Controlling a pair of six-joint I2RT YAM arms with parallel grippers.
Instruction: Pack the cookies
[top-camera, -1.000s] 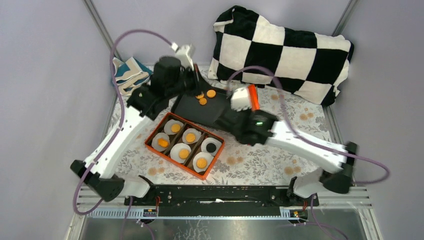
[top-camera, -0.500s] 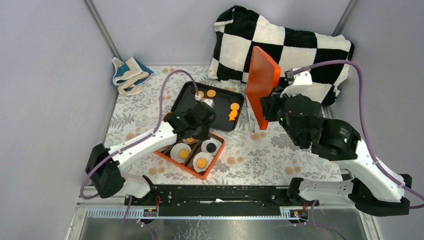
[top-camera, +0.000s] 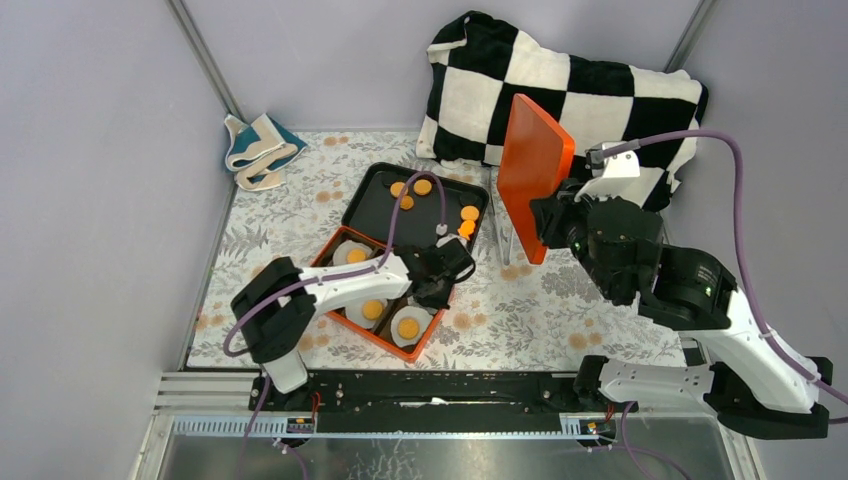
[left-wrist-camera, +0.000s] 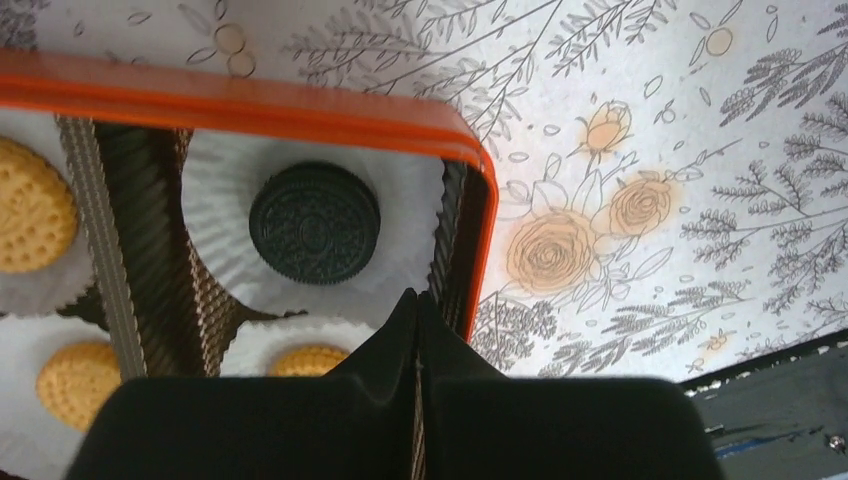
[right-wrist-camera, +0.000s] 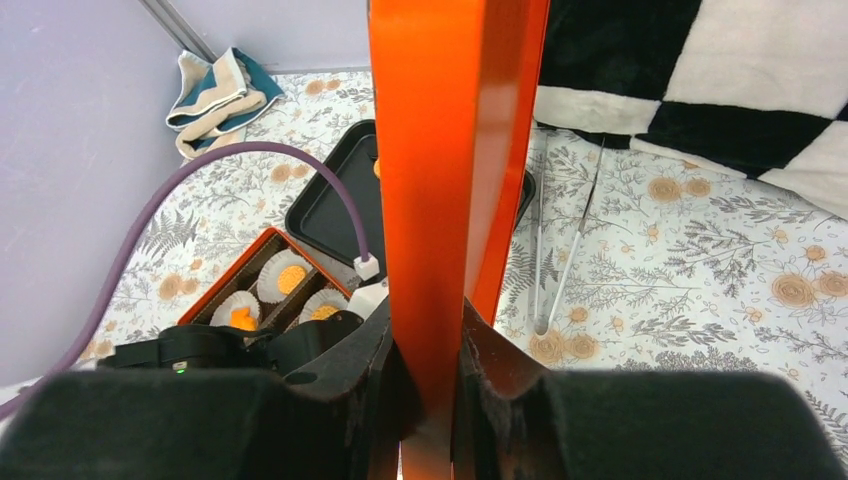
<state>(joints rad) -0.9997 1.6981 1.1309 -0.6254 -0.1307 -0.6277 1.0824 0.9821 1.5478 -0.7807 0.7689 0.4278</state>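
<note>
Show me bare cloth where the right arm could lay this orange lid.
Best: bare cloth between the orange box and the right arm's base. Also the strip between towel and black tray. Crowded: tongs lie close beside the tray.

Five cookies on one black tray

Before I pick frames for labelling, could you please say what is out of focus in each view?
Left wrist: the left gripper is blurred, the dark round sandwich cookie sharp. Right wrist: the flat orange lid and the right gripper holding it look soft. Top view: evenly lit, sharp throughout.
</note>
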